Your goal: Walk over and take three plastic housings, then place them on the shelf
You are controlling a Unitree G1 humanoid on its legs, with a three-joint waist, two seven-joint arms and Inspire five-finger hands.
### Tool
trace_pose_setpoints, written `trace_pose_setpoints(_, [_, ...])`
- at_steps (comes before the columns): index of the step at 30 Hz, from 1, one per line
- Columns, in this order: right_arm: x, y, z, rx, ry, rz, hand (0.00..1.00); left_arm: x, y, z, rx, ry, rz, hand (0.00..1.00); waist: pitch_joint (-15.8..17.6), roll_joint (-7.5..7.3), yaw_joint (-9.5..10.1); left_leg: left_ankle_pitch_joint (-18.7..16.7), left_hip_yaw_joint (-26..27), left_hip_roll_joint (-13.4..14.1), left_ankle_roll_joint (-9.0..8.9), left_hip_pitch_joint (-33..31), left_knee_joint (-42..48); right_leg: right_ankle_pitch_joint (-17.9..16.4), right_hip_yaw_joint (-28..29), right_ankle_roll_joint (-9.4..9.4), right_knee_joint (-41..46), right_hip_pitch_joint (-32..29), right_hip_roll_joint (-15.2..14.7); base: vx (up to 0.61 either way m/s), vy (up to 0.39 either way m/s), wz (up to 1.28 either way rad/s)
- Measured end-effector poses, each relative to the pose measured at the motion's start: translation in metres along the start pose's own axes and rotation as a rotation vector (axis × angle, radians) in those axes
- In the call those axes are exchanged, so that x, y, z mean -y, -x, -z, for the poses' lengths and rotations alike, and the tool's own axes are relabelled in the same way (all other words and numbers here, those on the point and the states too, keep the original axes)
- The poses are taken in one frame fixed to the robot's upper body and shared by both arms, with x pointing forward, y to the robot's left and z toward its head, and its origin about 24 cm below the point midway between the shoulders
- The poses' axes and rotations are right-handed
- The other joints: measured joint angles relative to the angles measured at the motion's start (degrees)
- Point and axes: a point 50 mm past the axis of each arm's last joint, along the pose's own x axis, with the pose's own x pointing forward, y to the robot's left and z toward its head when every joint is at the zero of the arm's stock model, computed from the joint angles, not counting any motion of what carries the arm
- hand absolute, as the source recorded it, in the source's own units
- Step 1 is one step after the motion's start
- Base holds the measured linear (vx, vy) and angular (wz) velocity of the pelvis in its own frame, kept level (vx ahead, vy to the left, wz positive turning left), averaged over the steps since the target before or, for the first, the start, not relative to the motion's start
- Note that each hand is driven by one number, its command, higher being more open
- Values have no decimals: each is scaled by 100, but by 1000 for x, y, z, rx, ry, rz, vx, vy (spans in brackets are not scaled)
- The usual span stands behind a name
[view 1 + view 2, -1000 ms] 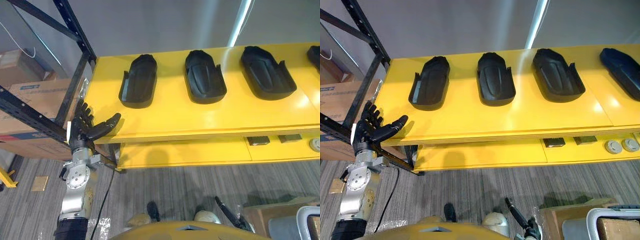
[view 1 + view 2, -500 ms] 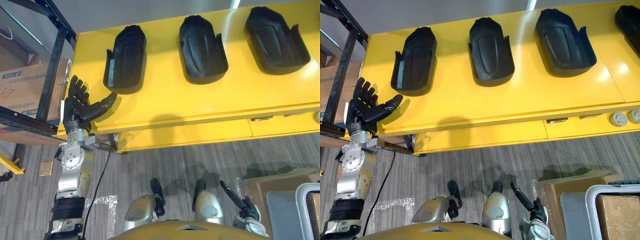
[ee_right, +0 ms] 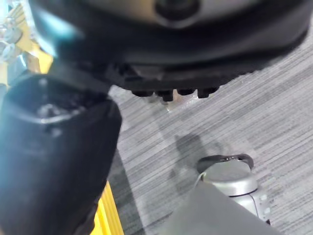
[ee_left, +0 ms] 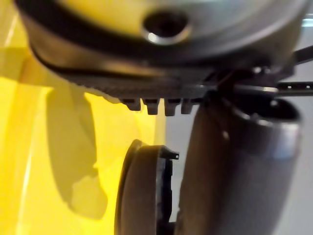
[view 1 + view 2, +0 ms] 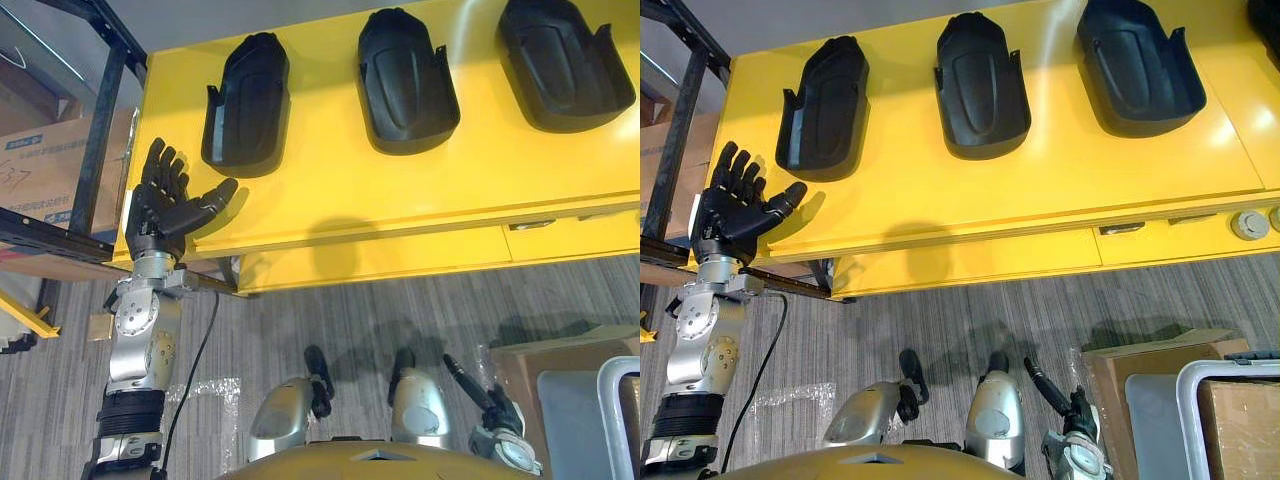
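1. Left hand (image 5: 165,205): raised at the left front corner of the table (image 5: 350,190). My fingers are straight and spread, with the thumb out toward the table. It holds nothing.

2. Housings: four lie in a row on the table, hollow side up and well apart from one another. The first three from the left are the left housing (image 5: 247,105), the middle housing (image 5: 405,80) and the right housing (image 5: 565,60). The left housing is nearest my thumb, with a narrow gap of yellow between them.

3. Open room: a broad bare strip of table runs between the housings and the front edge. A black rack (image 5: 100,130) stands just beside the table's left edge, close to my left hand.

4. Right hand (image 5: 1060,400): hangs low before the table's front, over the floor (image 3: 244,112). It is open.

5. View differences:
- The right eye view shows round discs on the lower shelf at the right.
- The left wrist view shows the left housing edge-on, just beside my thumb (image 4: 234,171).
- The right wrist view shows striped floor and a sliver of yellow table.
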Motion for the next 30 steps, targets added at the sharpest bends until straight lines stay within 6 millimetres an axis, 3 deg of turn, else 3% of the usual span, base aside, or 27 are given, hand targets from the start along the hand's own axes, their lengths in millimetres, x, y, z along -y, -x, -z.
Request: trace_pose_setpoints(30, [1,0,1,-4,-1,-1,100,5,-1,0,-34,27,128,100,17,10,-9,-123,86,39,-2,-6,188,-35,48,5,69,18,-11,-1,-1,-1])
